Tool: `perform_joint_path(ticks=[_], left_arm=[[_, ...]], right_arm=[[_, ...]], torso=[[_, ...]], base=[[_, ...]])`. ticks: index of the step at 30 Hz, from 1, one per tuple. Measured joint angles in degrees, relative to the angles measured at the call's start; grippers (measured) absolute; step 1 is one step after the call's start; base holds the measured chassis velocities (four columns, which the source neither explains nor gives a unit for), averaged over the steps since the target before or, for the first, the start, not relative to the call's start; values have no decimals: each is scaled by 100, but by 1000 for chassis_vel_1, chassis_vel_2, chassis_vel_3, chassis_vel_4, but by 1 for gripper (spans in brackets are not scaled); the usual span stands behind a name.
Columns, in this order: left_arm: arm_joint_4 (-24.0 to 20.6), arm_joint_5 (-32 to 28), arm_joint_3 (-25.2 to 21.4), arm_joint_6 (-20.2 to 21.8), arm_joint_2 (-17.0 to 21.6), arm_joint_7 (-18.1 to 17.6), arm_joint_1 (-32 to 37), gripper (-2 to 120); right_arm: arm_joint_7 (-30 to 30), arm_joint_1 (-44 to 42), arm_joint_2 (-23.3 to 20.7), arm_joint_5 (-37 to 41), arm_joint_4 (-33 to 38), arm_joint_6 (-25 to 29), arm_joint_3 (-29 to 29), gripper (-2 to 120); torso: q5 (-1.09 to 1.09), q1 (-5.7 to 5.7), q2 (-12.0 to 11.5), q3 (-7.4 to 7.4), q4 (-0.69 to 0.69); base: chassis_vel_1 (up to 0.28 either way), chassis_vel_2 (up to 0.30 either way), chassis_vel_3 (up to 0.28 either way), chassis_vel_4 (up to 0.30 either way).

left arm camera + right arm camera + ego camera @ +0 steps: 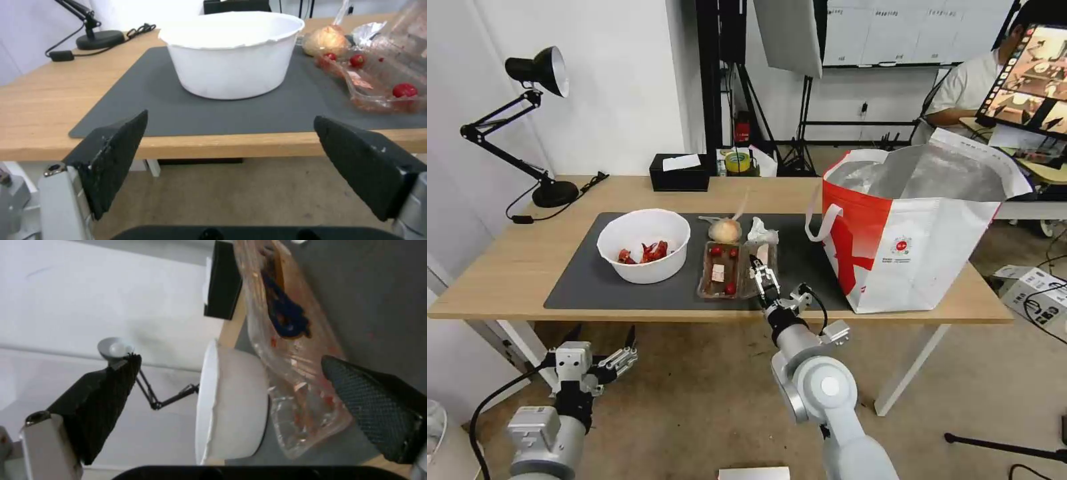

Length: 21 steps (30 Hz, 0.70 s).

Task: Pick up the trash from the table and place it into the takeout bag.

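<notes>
The right gripper [764,272] is seen poised over the near right edge of the clear plastic clamshell tray [727,270], fingers spread apart and nothing held between them. The tray is laid out with its long axis running near to far on the dark grey mat [580,280], and the gripper's opening appears to be turned across that edge: in the right wrist view 1 finger [369,400] sits over the tray's [293,373] outer side, the other [106,393] well clear toward the bowl [233,406]. Whether a pad is touching the plastic cannot be told.

The white round bowl [644,253] is set just left of the tray; the bagged bun [725,230] and crumpled tissue [760,233] lie just beyond the tray's far end. The takeout bag [920,240] is stood open on the table [507,253] to the right, well apart from the tray but on the right arm's side.

The right arm is stretched forward and up from below the table edge, wrist rolled. The left gripper [617,360] is held low, near the table's front edge, fingers wide apart, its camera facing the bowl [231,56]. The right arm is judged the nearer to both tray and bag.
</notes>
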Motion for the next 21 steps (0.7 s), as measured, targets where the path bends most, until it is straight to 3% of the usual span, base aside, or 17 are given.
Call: perform_joint_path(ticks=[21], left_arm=[[36, -161, -194, -53, 222, 159, -102, 100]], right_arm=[[391, 713, -2, 193, -514, -504, -386, 100]], torso=[[0, 0, 0, 0, 0]], base=[[0, 0, 0, 0]])
